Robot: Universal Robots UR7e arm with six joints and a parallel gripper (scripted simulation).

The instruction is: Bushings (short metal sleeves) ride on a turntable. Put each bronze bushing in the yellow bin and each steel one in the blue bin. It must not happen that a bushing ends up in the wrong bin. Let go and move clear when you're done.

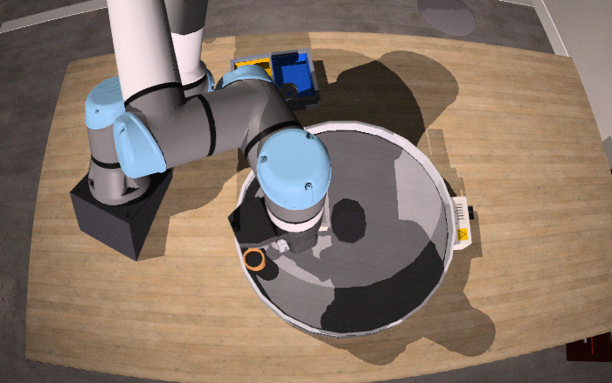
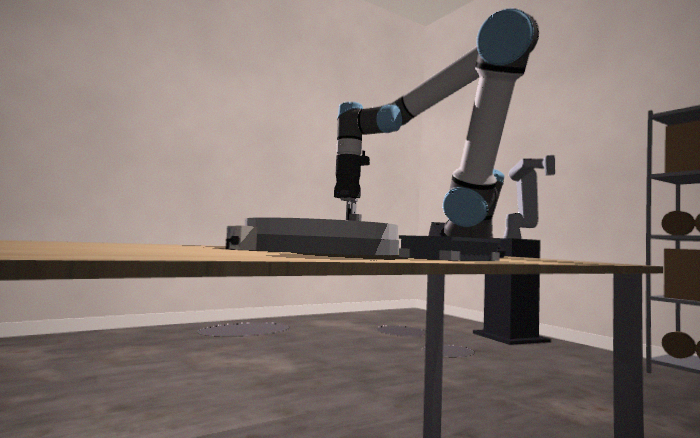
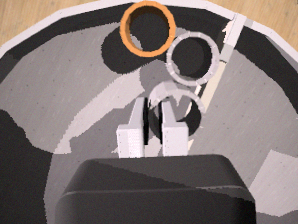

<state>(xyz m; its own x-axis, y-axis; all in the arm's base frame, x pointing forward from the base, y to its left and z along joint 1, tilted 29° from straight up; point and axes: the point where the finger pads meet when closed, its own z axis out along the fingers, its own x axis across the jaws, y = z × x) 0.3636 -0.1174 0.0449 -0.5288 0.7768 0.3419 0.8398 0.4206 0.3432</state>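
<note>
Seen from above, the turntable stands on the wooden table, with its white control box at the right rim. The gripper points down over the left part of the turntable, its two fingers clamped on the wall of a steel bushing: one finger reaches inside the ring and the other stands outside it. In the wrist view, a second steel bushing stands upright just beyond the held one, and the bronze bushing stands upright just beside that, close to the rim. From above, the bronze one is at the near left of the turntable. On the far side of the table, the yellow bin is to the left of the blue bin, partly hidden by the arm. A dark ring-shaped piece lies in the near part of the blue bin; its metal is too shaded to tell.
</note>
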